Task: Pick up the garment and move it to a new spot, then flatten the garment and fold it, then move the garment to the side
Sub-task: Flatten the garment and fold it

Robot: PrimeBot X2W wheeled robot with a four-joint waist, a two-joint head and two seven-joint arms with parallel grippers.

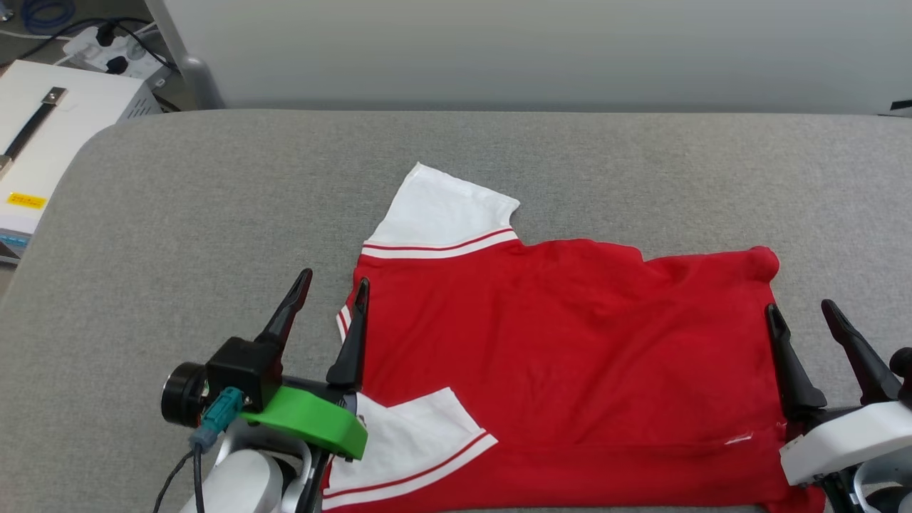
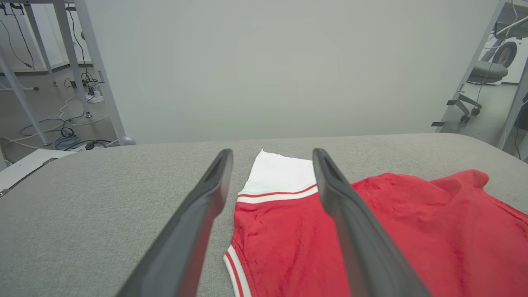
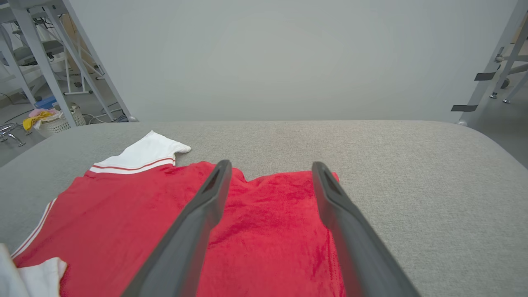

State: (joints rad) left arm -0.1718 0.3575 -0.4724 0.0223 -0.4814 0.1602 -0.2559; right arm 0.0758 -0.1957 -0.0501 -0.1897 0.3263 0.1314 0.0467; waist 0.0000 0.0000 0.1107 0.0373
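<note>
The red garment point(image 1: 563, 342) lies spread on the grey padded table point(image 1: 214, 199), plain red side up. One white sleeve point(image 1: 438, 210) sticks out at the far left; the other white sleeve point(image 1: 406, 442) is folded over the red cloth near the front edge. My left gripper point(image 1: 333, 288) stands open at the garment's left edge, over the striped collar trim point(image 2: 235, 268). My right gripper point(image 1: 801, 313) stands open at the garment's right hem point(image 3: 288, 214). Nothing is held between either pair of fingers.
A white box with a black strap point(image 1: 43, 135) and a power strip with cables point(image 1: 107, 50) sit off the table's far left. A grey wall rises behind the table. Bare grey padding stretches to the left and behind the garment.
</note>
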